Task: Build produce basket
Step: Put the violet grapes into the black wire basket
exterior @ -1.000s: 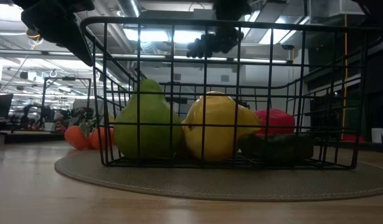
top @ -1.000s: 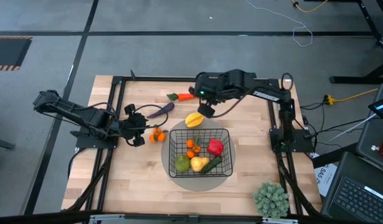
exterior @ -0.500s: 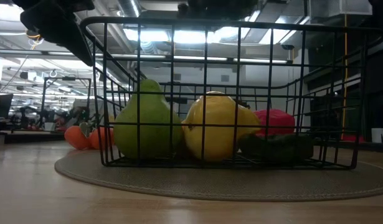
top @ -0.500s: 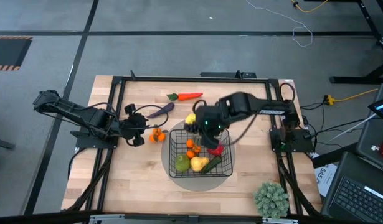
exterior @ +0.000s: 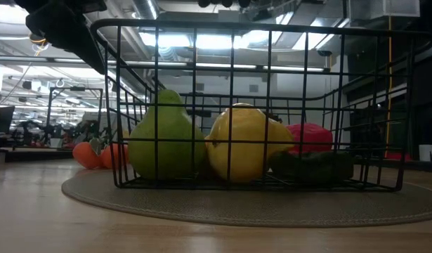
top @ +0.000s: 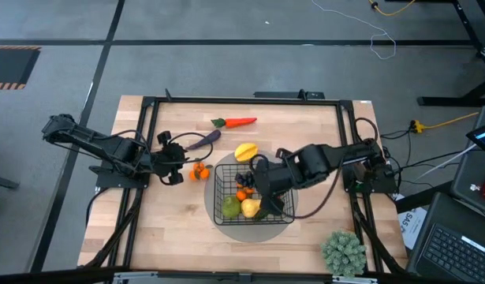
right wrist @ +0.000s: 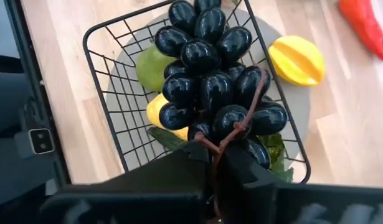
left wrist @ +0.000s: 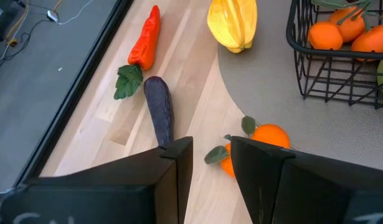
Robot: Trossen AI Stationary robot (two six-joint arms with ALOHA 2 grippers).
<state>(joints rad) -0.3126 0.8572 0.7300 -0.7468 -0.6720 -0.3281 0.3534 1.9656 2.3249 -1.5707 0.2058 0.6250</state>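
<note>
Dark grapes (right wrist: 213, 81) hang by their stem from the right claw (right wrist: 216, 163), which pinches it tight right above the black wire basket (top: 254, 193). Below the claw: green pear (right wrist: 152, 67) and yellow fruit (right wrist: 160, 112) inside. The left claw (left wrist: 210, 155) hovers parted over the bench (top: 179, 237), tangerines (left wrist: 256, 146) just ahead, eggplant (left wrist: 159, 109) and carrot (left wrist: 146, 38) beyond. No writing legible.

Grey round mat (top: 213, 207); bushy plant (top: 344, 252) at table corner.

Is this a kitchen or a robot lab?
Probably a robot lab or workshop. The fruit basket sits on a framed wooden workbench between two robot arms, cables lie on the grey floor, and ceiling lights stretch far back.
</note>
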